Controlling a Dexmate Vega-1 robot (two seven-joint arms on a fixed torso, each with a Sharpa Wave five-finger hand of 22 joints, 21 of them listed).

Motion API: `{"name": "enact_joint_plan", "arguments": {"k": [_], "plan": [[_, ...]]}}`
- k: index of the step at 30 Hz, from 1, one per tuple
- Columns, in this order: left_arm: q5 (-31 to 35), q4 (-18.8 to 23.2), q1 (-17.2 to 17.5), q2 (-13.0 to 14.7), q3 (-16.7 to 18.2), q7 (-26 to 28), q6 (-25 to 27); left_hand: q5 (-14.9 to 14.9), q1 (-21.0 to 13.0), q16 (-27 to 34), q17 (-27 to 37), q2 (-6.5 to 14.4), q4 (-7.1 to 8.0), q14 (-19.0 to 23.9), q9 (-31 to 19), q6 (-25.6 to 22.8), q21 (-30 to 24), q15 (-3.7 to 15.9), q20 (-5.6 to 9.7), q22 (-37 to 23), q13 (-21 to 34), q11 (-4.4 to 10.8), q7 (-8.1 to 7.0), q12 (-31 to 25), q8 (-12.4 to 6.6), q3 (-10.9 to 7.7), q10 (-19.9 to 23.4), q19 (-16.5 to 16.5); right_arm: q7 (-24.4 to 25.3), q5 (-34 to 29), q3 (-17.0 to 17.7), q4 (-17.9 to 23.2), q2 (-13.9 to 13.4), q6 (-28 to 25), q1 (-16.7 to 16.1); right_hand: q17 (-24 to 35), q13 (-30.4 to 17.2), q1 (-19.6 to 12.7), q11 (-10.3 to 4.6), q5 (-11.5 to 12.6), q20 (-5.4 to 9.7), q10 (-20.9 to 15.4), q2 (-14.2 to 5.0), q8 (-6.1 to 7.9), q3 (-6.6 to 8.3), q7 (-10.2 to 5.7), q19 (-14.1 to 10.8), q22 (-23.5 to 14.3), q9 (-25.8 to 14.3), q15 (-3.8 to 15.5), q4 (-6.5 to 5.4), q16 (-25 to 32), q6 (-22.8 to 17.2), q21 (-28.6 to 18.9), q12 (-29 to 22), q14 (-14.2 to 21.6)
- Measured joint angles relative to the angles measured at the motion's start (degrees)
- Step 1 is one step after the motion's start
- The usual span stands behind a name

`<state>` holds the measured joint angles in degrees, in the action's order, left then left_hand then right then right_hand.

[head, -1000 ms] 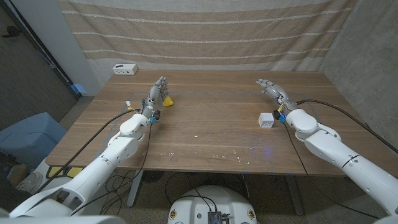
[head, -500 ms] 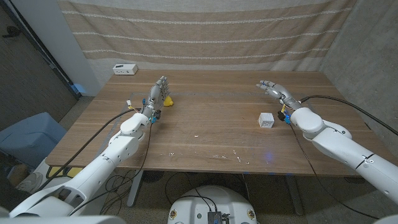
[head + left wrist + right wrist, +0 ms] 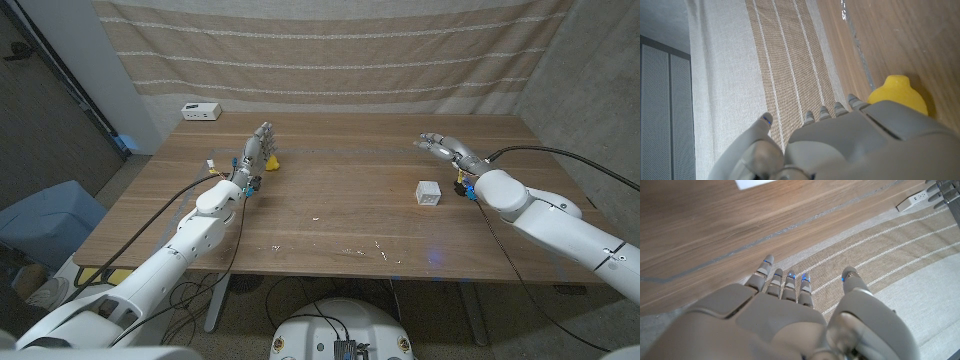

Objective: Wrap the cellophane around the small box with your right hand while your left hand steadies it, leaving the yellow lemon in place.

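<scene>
The small white box point(image 3: 428, 193) stands on the wooden table's right side. My right hand point(image 3: 445, 148) hovers just behind it, apart from it, fingers stretched out and holding nothing; the same hand point(image 3: 790, 315) is seen from the right wrist. The clear cellophane point(image 3: 350, 248) lies across the middle of the table, told only by glints and a faint edge point(image 3: 790, 229). The yellow lemon point(image 3: 271, 161) sits at the back left. My left hand point(image 3: 258, 148) stands upright right beside it with straight fingers, empty. The lemon point(image 3: 897, 93) peeks out past that hand point(image 3: 865, 140).
A white power strip point(image 3: 201, 111) lies at the table's far left corner, also seen as the strip point(image 3: 914, 200). A striped curtain point(image 3: 330, 50) hangs close behind the table. A blue bin point(image 3: 50, 215) stands on the floor to the left.
My right hand and forearm have drifted a little to the right and back from the box. The left hand has barely shifted. Box and lemon stay put.
</scene>
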<state>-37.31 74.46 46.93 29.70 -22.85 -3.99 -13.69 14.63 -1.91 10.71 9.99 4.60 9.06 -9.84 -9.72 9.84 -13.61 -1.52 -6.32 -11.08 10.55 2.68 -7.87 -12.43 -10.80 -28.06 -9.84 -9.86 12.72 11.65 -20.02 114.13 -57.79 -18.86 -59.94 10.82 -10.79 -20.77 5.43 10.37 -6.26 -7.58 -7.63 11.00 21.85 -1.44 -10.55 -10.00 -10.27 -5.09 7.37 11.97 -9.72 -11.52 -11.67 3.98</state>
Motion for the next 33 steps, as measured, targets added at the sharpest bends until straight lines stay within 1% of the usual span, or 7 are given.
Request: {"name": "enact_joint_plan", "arguments": {"k": [8, 16, 19, 20, 27, 30, 33], "plan": [[0.1, -0.5, -0.6, -0.3, -0.4, -0.3, 0.2, 0.0, 0.0, 0.0, 0.0, 0.0, 0.0, 0.0, 0.0, 0.0, 0.0, 0.0, 0.01, 0.0, 0.0, 0.0, 0.0, 0.0, 0.0, 0.0, 0.0, 0.0, -0.9, -1.7, -0.2, 3.0, -2.4, -5.4, -0.1, 0.0, 0.0, -0.4, -0.32, 0.0, 0.0, -0.3, 0.03, 0.0, 0.23, 0.0, 0.0, 0.0, 0.0, 0.26, 0.23, 0.0, 0.0, 0.0, 0.0, 0.3], [0.2, -0.9, -0.8, -0.5, -0.6, -0.5, 0.8, 0.0, 0.0, 0.0, 0.0, 0.0, 0.0, 0.0, 0.0, 0.0, 0.0, -0.01, -0.06, 0.0, 0.0, -0.35, 0.0, 0.0, 0.22, 0.0, 0.2, 0.0, -2.1, -4.3, -2.3, 6.9, -4.9, -13.0, 1.0, 0.0, 0.0, -0.7, -0.52, 0.0, 0.0, -0.5, 0.08, 0.0, 0.46, 0.0, 0.0, 0.0, 0.0, 0.3, 0.46, 0.0, 0.0, 0.0, 0.0, 0.3], [0.2, -0.9, -0.9, -0.5, -0.6, -0.5, 0.8, 0.0, 0.0, 0.0, 0.0, 0.0, 0.0, 0.0, 0.0, 0.0, 0.0, -0.01, -0.06, 0.0, 0.0, -0.41, 0.0, 0.0, 0.22, 0.0, 0.2, 0.0, -2.3, -4.8, -2.7, 7.6, -5.2, -14.3, 1.3, 0.0, 0.0, -0.7, -0.52, 0.0, 0.0, -0.5, 0.08, 0.0, 0.46, 0.0, 0.0, 0.0, 0.0, 0.3, 0.46, 0.0, 0.0, 0.0, 0.0, 0.3], [0.2, -0.9, -0.9, -0.5, -0.6, -0.5, 0.8, 0.0, 0.0, 0.0, 0.0, 0.0, 0.0, 0.0, 0.0, 0.0, 0.0, -0.01, -0.06, 0.0, 0.0, -0.41, 0.01, 0.0, 0.22, 0.0, 0.2, 0.0, -2.5, -5.5, -3.3, 8.4, -5.6, -16.1, 1.7, 0.0, 0.0, -0.7, -0.65, 0.0, 0.0, -0.6, 0.08, 0.0, 0.47, 0.0, 0.0, 0.0, 0.0, 0.3, 0.46, 0.0, 0.0, 0.0, 0.0, 0.3], [0.2, -0.9, -1.0, -0.6, -0.7, -0.7, 0.7, 0.0, 0.0, 0.0, 0.0, 0.0, 0.0, 0.0, 0.0, 0.0, 0.1, -0.01, -0.05, 0.0, 0.0, -0.41, 0.01, 0.4, 0.22, 0.0, 0.2, 0.0, -3.2, -7.1, -4.9, 10.7, -6.5, -20.8, 2.7, 0.0, -0.3, -0.7, -0.72, 0.0, 0.0, -0.7, 0.08, 0.0, 0.46, 0.0, 0.0, 0.0, 0.0, 0.3, 0.46, 0.0, 0.0, 0.0, 0.0, 0.3], [0.5, -0.7, -1.0, -0.3, -0.7, -0.6, 0.5, 0.0, 0.0, 0.0, 0.0, 0.0, 0.0, 0.0, 0.0, 0.0, 0.3, -0.01, -0.03, 0.0, 0.0, -0.41, 0.01, 0.4, 0.22, 0.0, 0.2, 0.0, -3.3, -7.7, -5.4, 11.4, -6.7, -22.5, 2.8, 0.0, -0.3, -0.7, -0.73, 0.0, 0.0, -0.7, 0.08, 0.0, 0.23, 0.0, 0.0, 0.0, -0.1, 0.29, 0.7, 0.0, 0.0, 0.0, 0.0, 0.3], [0.9, -0.1, -0.9, -0.1, -0.7, -0.4, 0.1, 0.0, -0.2, 0.0, 0.0, 0.2, -0.01, 0.0, 0.0, 0.0, 0.3, -0.01, 0.95, 0.0, 0.0, -0.4, 0.01, 0.4, 0.22, -0.02, 0.2, 0.0, -3.5, -8.2, -5.7, 11.8, -6.8, -23.8, 2.9, 0.0, -0.3, -0.7, -0.73, 0.0, 0.0, -0.7, 0.08, 0.0, 0.22, 0.0, 0.0, 0.0, -0.3, 0.3, 0.7, 0.0, 0.0, 0.0, 0.0, 0.3]]}}
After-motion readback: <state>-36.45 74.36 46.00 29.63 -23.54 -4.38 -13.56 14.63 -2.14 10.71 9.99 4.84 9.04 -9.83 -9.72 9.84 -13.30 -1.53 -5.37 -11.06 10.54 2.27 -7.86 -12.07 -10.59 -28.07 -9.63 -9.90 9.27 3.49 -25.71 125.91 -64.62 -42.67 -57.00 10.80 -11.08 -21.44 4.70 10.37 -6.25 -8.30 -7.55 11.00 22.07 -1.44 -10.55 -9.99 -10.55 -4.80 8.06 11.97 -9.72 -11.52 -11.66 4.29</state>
